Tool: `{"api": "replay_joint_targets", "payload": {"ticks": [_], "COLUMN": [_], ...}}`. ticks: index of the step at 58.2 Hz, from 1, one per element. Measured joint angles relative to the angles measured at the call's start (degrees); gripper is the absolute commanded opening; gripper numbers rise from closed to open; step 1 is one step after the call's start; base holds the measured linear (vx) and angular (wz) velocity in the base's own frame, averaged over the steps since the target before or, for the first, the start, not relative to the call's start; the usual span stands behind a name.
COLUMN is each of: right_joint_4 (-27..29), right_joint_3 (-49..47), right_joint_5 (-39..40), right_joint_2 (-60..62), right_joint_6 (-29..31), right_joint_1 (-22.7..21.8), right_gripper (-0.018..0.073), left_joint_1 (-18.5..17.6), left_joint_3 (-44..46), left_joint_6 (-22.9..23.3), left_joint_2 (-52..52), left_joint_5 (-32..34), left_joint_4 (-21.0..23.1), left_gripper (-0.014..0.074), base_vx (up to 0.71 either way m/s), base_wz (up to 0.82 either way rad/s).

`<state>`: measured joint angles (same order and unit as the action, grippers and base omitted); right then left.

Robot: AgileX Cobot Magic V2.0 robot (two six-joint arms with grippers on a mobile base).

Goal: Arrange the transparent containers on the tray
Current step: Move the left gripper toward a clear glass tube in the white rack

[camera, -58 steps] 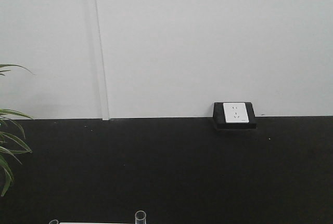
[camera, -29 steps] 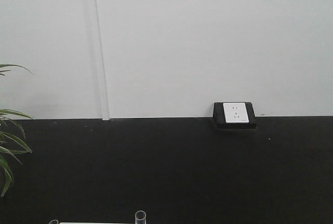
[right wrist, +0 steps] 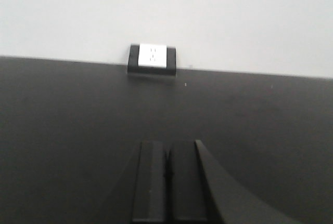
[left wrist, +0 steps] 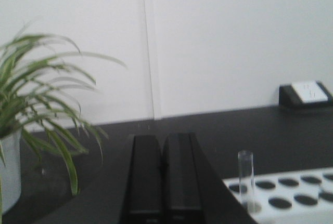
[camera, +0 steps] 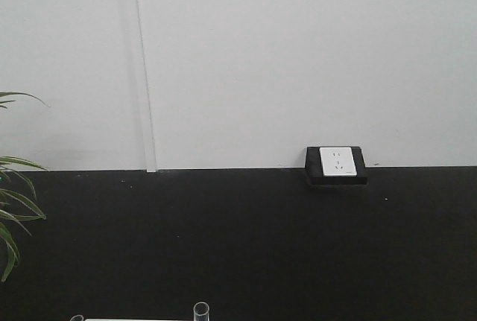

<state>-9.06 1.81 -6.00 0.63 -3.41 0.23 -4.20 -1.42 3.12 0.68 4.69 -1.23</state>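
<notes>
All three views face the wall socket [camera: 336, 163], wrists seemingly lower.

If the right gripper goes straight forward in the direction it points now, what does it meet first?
The right gripper, shut and empty, has only black table ahead. The way looks free up to the white wall, just right of the socket box; depth is unclear.

1. Left gripper [left wrist: 162, 140], right up close: matte black, two long flat rectangular fingers [left wrist: 146, 172], thin seam between.
2. Right gripper [right wrist: 167, 145]: same dark pair, blurred, square-tipped.
3. On both, a smooth black flank curving off rightward.
</notes>
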Motion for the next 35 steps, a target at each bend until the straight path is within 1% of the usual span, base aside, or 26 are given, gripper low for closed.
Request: {"api": "replay_joint_targets", "payload": {"ticks": [5,8,12,15,17,25,29,35], "right_joint_4": [0.0,0.0,0.0,0.0,0.0,0.0,0.0,0.0], "right_joint_3": [0.0,0.0,-0.5,-1.9,-3.7,-13.7,-19.2,-23.6], "right_joint_5": [4.7,7.9,9.6,9.1,8.5,4.2,0.8,-2.9], "right_joint_2": [0.0,0.0,0.0,0.0,-0.1,-3.6,-6.6,-11.8], "right_joint_6": [0.0,0.0,-0.1,-0.4,-0.7,-1.5,-1.5,-1.5], "right_joint_1": [0.0,0.0,0.0,0.0,0.0,0.0,0.0,0.0], "right_gripper": [-0.0011,-0.0011,-0.001,-0.001,-0.001,-0.001,-0.0009,-0.0008], "left_joint_1": [0.0,0.0,0.0,0.0,0.0,0.0,0.0,0.0], "left_joint_3": [0.0,0.0,0.5,2.1,3.8,16.3,22.3,28.8], "left_joint_6": [0.0,0.6,2.3,3.8,4.3,4.7,3.2,0.8], "left_joint_2": [0.0,0.0,0.0,0.0,-0.1,-3.5,-6.8,-12.5], "left_joint_5": [3.6,6.9,8.1,5.8,2.9,-9.5,-15.3,-18.8], "left_joint_4": [0.0,0.0,0.0,0.0,0.0,-0.6,-2.7,-7.5], "left_gripper": [-0.0007,-0.0007,-0.0007,-0.0007,-0.0007,-0.0007,-0.0007,-0.0007], "base_vx": [0.0,0.0,0.0,0.0,0.0,0.0,0.0,0.0], "base_wz": [0.0,0.0,0.0,0.0,0.0,0.0,0.0,0.0]}}
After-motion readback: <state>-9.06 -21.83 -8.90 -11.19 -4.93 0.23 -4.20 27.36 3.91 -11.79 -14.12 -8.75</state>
